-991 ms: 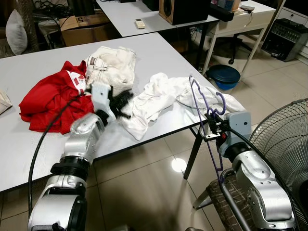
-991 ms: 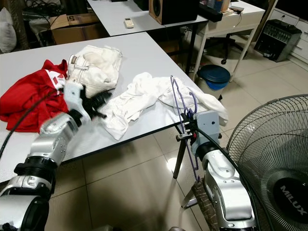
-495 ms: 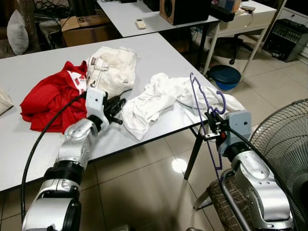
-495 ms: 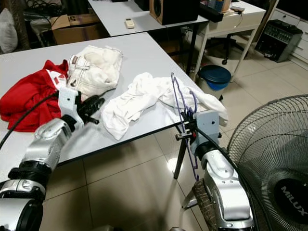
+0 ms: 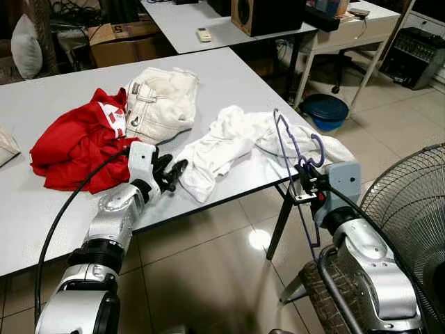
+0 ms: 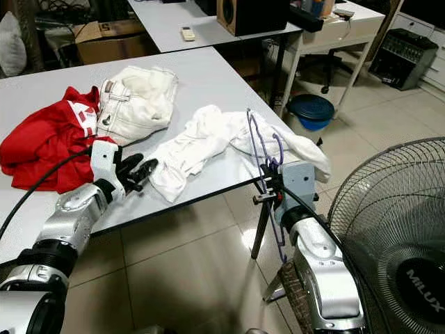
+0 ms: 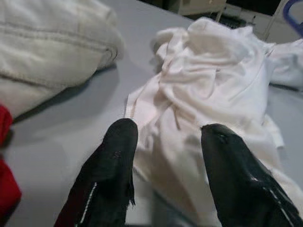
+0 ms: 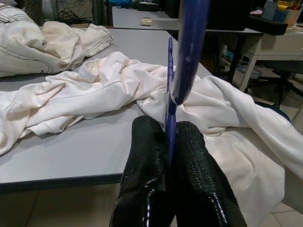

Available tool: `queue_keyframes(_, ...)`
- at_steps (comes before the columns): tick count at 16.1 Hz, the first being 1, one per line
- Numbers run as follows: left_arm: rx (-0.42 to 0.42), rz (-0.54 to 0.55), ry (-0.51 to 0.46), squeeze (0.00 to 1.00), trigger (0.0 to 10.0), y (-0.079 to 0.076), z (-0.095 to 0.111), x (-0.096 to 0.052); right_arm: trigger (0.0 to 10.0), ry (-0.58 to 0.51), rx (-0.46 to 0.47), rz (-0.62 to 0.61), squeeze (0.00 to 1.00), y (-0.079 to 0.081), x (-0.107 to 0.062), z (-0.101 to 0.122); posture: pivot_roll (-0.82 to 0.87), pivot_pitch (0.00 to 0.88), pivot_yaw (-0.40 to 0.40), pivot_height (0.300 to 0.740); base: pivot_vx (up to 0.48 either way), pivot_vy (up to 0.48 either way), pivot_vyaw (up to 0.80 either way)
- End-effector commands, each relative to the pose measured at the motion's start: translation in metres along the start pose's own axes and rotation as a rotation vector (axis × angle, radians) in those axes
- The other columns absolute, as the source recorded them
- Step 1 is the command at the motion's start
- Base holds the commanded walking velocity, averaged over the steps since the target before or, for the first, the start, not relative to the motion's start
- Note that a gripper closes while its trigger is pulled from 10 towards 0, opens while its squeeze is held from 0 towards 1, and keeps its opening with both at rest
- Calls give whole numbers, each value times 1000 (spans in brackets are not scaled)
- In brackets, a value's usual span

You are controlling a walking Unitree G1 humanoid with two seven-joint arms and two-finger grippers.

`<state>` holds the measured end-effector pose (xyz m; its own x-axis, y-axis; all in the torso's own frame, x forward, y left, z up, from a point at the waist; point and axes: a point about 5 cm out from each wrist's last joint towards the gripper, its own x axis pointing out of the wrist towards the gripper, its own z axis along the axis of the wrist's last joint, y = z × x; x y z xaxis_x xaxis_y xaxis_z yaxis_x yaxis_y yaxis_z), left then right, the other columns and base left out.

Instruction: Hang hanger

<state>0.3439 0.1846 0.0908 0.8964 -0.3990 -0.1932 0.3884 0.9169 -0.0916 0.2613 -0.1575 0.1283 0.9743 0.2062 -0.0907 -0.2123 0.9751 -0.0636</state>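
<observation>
Illumination is bright and even, from overhead. A glare spot marks the floor tiles [image 5: 258, 239] at lower centre of the frame. Soft shadows lie beneath the bench [image 5: 42, 202]. Head views are sharp. In the right wrist view, the near hanger [image 8: 189, 47] is blurred.

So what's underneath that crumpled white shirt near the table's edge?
The white shirt lies on the grey table, one end draping over the edge beside the purple hanger pinched in the right gripper. Whatever lies under its folds is hidden.
</observation>
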Motion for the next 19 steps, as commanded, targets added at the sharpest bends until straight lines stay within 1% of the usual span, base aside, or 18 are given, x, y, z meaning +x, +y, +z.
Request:
queue_keyframes(1,-15,36,47,1000,10000,4,-6,-1,10000,-20,-4,8,0,2,1,4,-128,0,63,740,0,0,0)
queue_keyframes(2,-59,45,87,1000,10000,4,-11,-1,10000,-18,-3,7,0,2,1,3,-128,0,63,740,0,0,0)
queue_keyframes(3,-151,6,124,0,10000,-1,-19,0,10000,-16,-2,7,0,2,1,2,-128,0,63,740,0,0,0)
queue_keyframes(4,-185,-18,147,0,10000,-5,-23,0,10000,-15,-2,9,0,2,1,2,-128,0,63,740,0,0,0)
queue_keyframes(6,-138,-40,190,0,10000,-8,-31,-2,10000,-16,-3,12,0,2,1,2,-123,0,55,740,0,0,0)
queue_keyframes(7,-153,-68,192,0,6353,-13,-35,-2,10000,-16,-4,16,0,3,2,3,-124,0,53,740,0,0,0)
queue_keyframes(8,-171,-82,183,0,275,-15,-35,-1,10000,-15,-5,17,0,3,2,3,-125,0,52,740,0,0,0)
queue_keyframes(9,-183,-90,179,0,275,-16,-35,-1,10000,-15,-6,17,0,3,2,3,-125,0,52,740,0,0,0)
queue_keyframes(10,-221,-119,158,0,0,-19,-32,0,10000,-14,-7,18,0,3,1,3,-128,0,53,740,0,0,0)
queue_keyframes(11,-236,-130,150,0,0,-20,-31,1,10000,-14,-7,18,0,3,1,3,-128,0,53,740,0,0,0)
queue_keyframes(12,-273,-162,123,0,0,-24,-27,2,10000,-13,-9,17,0,2,1,3,-129,0,53,740,0,0,0)
queue_keyframes(15,-298,-206,92,0,0,-28,-24,3,10000,-13,-13,18,0,2,1,3,-131,0,50,740,0,0,0)
queue_keyframes(19,-315,-217,66,0,0,-29,-19,3,10000,-13,-17,19,0,1,1,3,-132,0,49,740,0,0,0)
